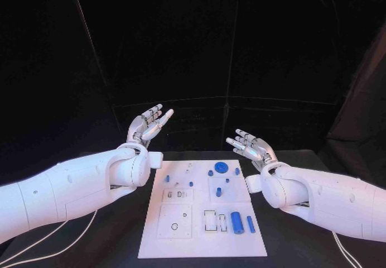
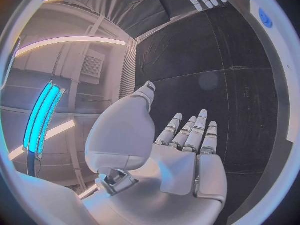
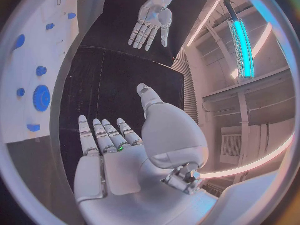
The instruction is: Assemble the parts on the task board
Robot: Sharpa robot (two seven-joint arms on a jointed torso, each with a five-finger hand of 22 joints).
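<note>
While both arms reach in from the sides, the left hand [image 1: 149, 124] is lifted above the black surface [image 1: 120, 234] with its fingers spread and nothing in it. The right hand [image 1: 251, 145] is lifted too, fingers apart and holding nothing. Between the two arms lies the white task board [image 1: 161, 243], flat on the surface. Small blue parts [image 1: 218, 192] sit on it. A round blue part [image 1: 221, 166] is at the far end, and a long blue cylinder [image 1: 237, 222] lies nearer, on the right side.
</note>
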